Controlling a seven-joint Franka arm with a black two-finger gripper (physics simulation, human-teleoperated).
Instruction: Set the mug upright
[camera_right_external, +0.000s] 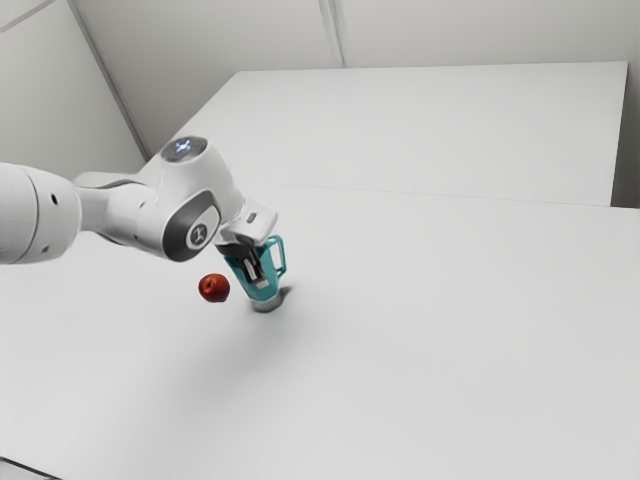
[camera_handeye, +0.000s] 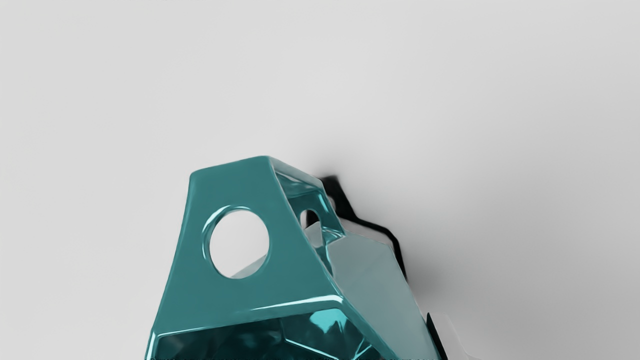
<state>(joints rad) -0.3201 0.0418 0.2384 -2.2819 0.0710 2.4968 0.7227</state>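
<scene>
In the exterior view, the mug (camera_right_external: 270, 284) leans, its base at the table (camera_right_external: 430, 330), with the gripper (camera_right_external: 257, 275) against it. The arm (camera_right_external: 150, 208) reaches from the exterior view's left, hand angled down over the mug; an apple (camera_right_external: 214, 288) is near the mug. In the wrist view, the mug's open mouth is close to the hand; whether it is grasped, I cannot tell.

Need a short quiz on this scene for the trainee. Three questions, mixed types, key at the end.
1. True or false: the red fruit lies on the exterior view's left of the mug.
2. Where is the gripper?
A) at the fruit
B) at the mug
C) out past the handle, clear of the mug
3. Fill in the shape: in the wrist view, the mug's handle has a ______ hole facing the camera.

Key: 1 true; 2 B; 3 round
</scene>
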